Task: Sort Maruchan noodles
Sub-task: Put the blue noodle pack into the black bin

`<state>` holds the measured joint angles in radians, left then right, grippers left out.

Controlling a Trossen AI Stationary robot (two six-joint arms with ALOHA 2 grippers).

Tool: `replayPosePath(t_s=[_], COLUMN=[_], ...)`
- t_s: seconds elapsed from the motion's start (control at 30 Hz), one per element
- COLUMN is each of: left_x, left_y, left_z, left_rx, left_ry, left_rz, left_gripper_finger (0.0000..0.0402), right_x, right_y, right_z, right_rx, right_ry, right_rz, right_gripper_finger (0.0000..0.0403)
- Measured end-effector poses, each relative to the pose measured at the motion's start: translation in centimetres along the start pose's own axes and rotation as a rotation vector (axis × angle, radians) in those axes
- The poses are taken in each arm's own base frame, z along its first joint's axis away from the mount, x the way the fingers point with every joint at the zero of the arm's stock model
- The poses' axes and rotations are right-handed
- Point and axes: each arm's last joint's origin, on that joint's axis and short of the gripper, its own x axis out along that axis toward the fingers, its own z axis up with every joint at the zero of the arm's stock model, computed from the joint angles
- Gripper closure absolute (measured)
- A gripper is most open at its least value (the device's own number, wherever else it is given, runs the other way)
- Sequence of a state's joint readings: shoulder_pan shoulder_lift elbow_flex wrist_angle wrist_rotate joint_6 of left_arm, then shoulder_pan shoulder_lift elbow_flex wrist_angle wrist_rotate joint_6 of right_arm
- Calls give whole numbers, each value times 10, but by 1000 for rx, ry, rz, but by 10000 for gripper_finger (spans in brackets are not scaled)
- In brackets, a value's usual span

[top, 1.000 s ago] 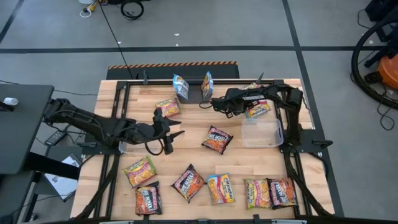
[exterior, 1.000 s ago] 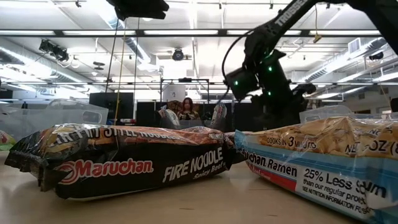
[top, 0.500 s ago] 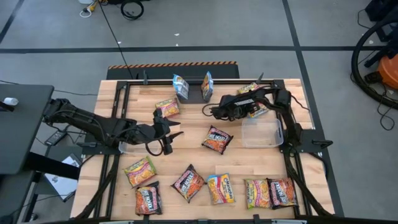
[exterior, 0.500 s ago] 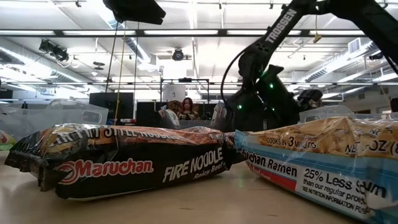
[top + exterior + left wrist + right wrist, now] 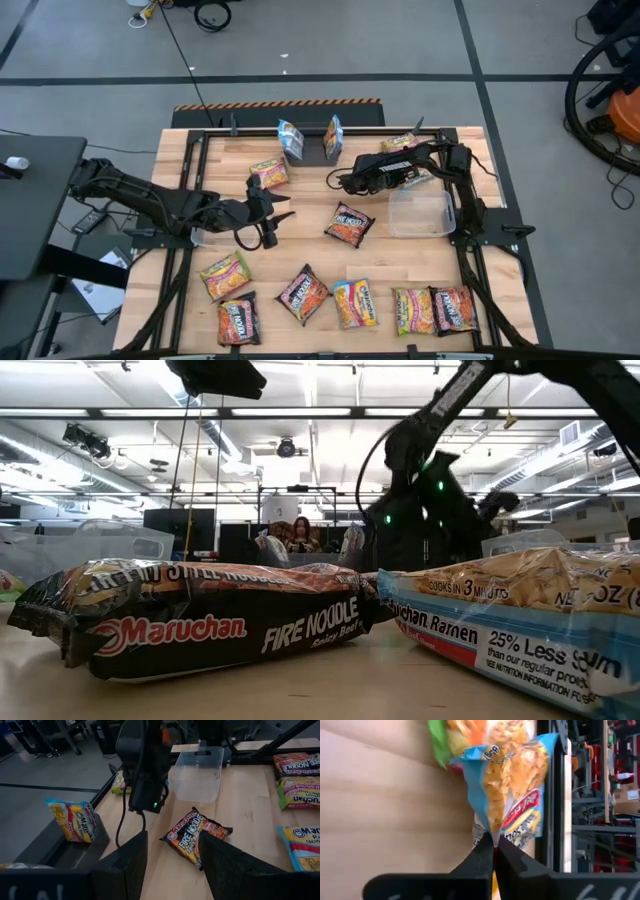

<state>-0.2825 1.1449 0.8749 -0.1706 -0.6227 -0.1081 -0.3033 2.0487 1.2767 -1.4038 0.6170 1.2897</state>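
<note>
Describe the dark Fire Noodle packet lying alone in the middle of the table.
The Fire Noodle packet is a flat, square, glossy plastic pouch, dark maroon-black with orange-red print and white Maruchan lettering. It is sealed, lies label-up on the wooden table and is turned diagonally to the edges. Nothing touches it: the clear tub and the open left gripper sit apart on either side.

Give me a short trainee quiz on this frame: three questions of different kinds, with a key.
1. True or false: the left tool grips a packet.
2. The right tool is shut on: A) a blue-edged packet; B) a clear tub; C) nothing.
3. Fill in: in the low view, the dark packet nearest the camera reads "Maruchan ____ ____".

Key:
1. False; it is open and empty.
2. A.
3. Fire Noodle.
</note>
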Motion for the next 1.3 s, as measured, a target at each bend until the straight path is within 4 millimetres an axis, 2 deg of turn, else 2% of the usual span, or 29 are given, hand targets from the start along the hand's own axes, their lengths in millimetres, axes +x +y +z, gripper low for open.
replayPosePath(t_s=[0.13,0.27,0.4,0.53,0.6,0.7,0.8,0.9,0.97,1.1,1.2,1.3], left_x=[-9,-24,-37,-48,-52,-54,-55,-55,-55,-57,-58,-58], left_y=[5,14,24,33,36,39,39,39,39,39,38,38], left_z=[6,13,14,4,-1,-7,-10,-11,-11,-11,-11,-11], left_rx=[-5,-35,-42,-34,-41,-45,-49,-77,-94,-121,-131,-130], left_ry=[-35,-84,-85,0,45,95,125,128,131,134,143,146], left_rz=[-6,-13,-13,-8,0,9,15,17,18,-20,-52,-56], left_gripper_finger=[221,221,221,221,221,221,221,221,221,221,221,221], right_x=[-28,-73,-116,-153,-169,-187,-196,-192,-183,-151,-131,-120], right_y=[-22,-52,-90,-123,-135,-142,-131,-103,-83,-50,-32,-17], right_z=[4,11,21,23,25,37,60,86,102,130,145,156], right_rx=[-1,25,86,144,183,257,302,319,334,355,377,379], right_ry=[-10,-68,-125,-194,-257,-345,-381,-382,-367,-302,-276,-255], right_rz=[46,213,447,733,889,1100,1271,1380,1400,1355,1331,1378], right_gripper_finger=[383,395,395,395,397,399,400,400,400,400,400,400])
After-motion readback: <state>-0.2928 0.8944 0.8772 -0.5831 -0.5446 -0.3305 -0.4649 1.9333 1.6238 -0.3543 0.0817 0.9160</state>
